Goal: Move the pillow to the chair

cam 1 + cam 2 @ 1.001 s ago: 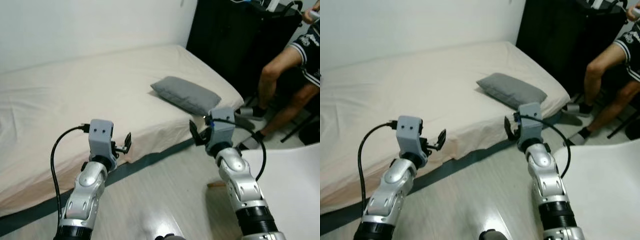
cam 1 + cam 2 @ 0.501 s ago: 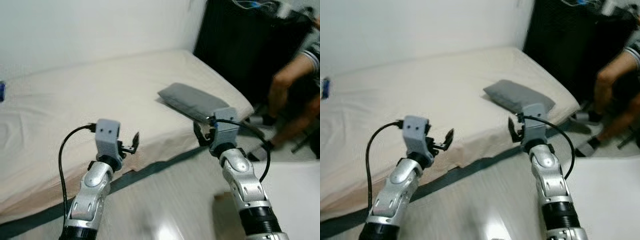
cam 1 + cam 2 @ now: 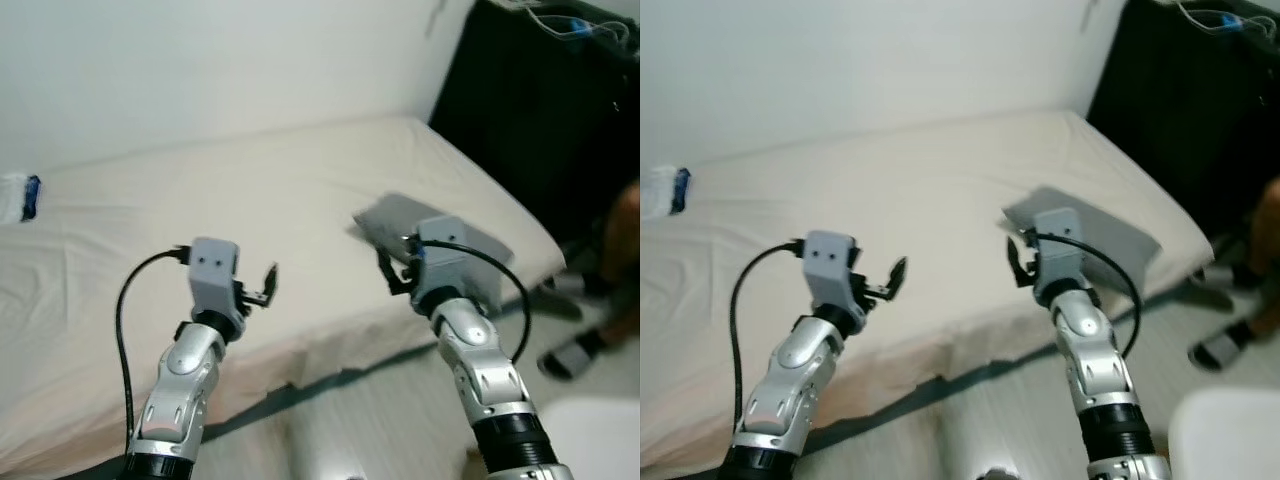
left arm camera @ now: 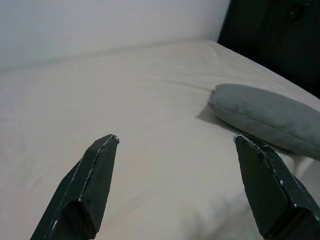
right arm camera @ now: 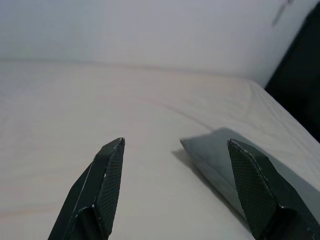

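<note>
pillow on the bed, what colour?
Plain grey pillow, no pattern; clearest in the left wrist view.

Open left pincer [image 4: 175, 150] over bed [image 4: 125, 90], w/ grey pillow [image 4: 265, 117] beyond

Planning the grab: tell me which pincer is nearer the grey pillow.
Right. The right pincer hangs open just in front of the grey pillow, its wrist overlapping it. The left pincer is open over bare sheet, well off to the pillow's left.

pillow [image 4: 265, 117] on bed [image 3: 200, 220], right side, behind right gripper [image 3: 397, 272]
</note>
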Tool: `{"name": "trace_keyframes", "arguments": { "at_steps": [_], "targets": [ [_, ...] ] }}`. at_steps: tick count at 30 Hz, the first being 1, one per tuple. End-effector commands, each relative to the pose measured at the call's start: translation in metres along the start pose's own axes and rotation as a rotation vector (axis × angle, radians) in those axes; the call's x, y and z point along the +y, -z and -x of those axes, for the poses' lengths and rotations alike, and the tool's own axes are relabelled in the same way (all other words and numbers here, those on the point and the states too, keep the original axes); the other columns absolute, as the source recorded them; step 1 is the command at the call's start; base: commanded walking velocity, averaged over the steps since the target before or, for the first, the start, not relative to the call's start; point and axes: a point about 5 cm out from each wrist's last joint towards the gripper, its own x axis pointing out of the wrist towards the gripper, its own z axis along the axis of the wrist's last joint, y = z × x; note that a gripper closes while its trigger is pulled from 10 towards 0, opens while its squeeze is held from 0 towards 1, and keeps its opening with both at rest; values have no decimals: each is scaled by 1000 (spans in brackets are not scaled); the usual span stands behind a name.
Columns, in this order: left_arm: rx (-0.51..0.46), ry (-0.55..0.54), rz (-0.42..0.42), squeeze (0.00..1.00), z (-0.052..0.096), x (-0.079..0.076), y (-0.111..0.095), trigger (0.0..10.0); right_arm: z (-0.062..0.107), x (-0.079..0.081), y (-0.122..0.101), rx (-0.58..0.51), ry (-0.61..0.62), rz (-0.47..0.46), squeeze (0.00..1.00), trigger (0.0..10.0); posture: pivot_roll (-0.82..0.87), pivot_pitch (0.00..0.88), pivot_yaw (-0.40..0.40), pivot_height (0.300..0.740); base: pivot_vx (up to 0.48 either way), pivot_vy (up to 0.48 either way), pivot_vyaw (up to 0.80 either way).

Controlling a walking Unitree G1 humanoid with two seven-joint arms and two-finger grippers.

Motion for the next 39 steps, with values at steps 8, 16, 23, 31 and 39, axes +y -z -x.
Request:
{"name": "trace_keyframes", "arguments": {
  "at_steps": [8, 16, 23, 31, 39],
  "targets": [
    [8, -7, 12, 0, 2, 2, 2, 10000, 1, 10, 9, 43, -64, 72, 0, 10000, -42, 105, -60, 731, 407, 0, 100],
    [17, -12, 17, 0, 3, 3, 3, 10000, 4, 21, 14, 73, -137, 64, 0, 10000, -41, 114, -63, 731, 388, 0, 500],
    [23, -32, 1, 0, 3, 5, 5, 10000, 4, 21, 14, 71, -152, 77, 0, 10000, -44, 114, -60, 731, 0, 0, 0],
    [16, -52, -2, 0, 2, 8, 4, 10000, 5, 22, 14, 68, -165, 83, 0, 10000, -44, 115, -59, 731, 0, 0, 0],
    [19, -53, -8, 0, 3, 7, 3, 10000, 5, 22, 14, 71, -173, 80, 0, 10000, -43, 119, -60, 731, 0, -98, 0]
  ]
}}
